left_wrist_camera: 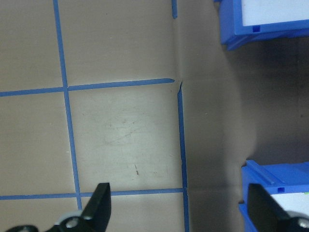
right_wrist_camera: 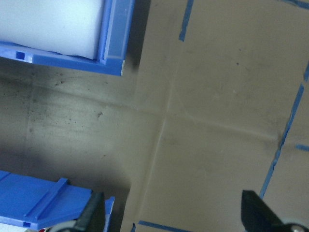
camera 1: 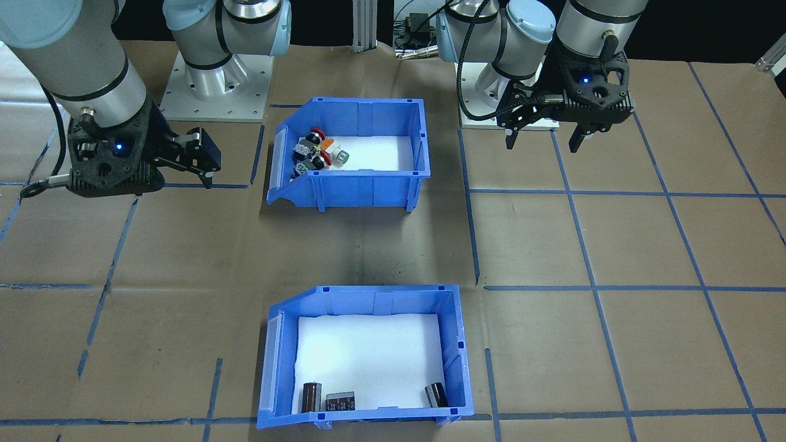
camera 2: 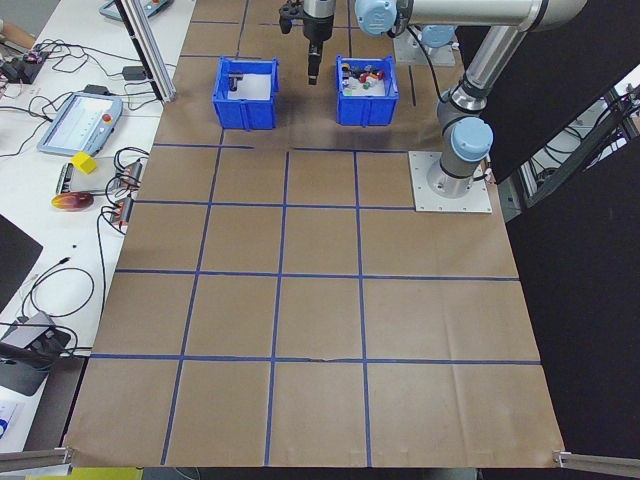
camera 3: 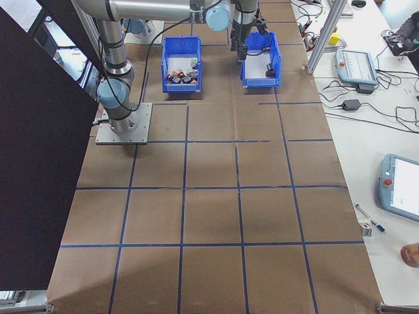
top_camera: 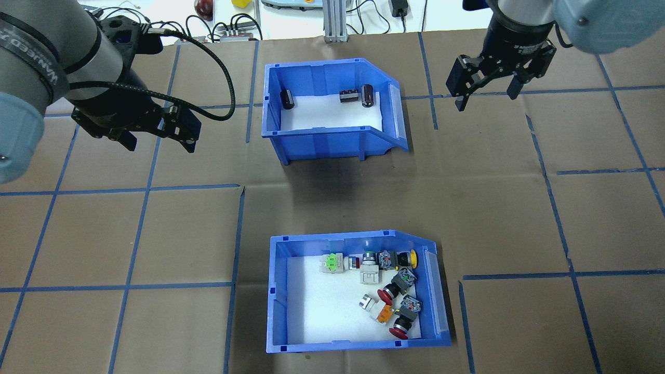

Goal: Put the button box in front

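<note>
Brown paper ruled with blue tape lines covers the bench (top_camera: 156,234), which fills nearly all of the overhead view. The side views show what lies beyond it: a white side table with cables and a teach pendant (camera 2: 78,122) along the left of the exterior left view, and a second pendant (camera 3: 400,186) at the right edge of the exterior right view.

Two blue bins sit one behind the other along the bench's middle, well apart. The button box (top_camera: 358,293) is at lower centre of the overhead view and upper centre of the front-facing view, its sloped side toward the overhead frame's right. Only the overhead view shows all its coloured push-buttons (top_camera: 387,285), crowded into the right part of the white foam; the front-facing view hides some behind the wall. The other bin (top_camera: 332,106), at upper centre, holds three dark parts (top_camera: 367,95).

The left hand (top_camera: 158,140) hangs at the overhead view's left, fingers apart, holding nothing. The right hand (top_camera: 486,96) hangs at upper right, fingers likewise apart and empty. Each wrist view shows only bare paper between its fingertips, with blue bin corners at the edges.
</note>
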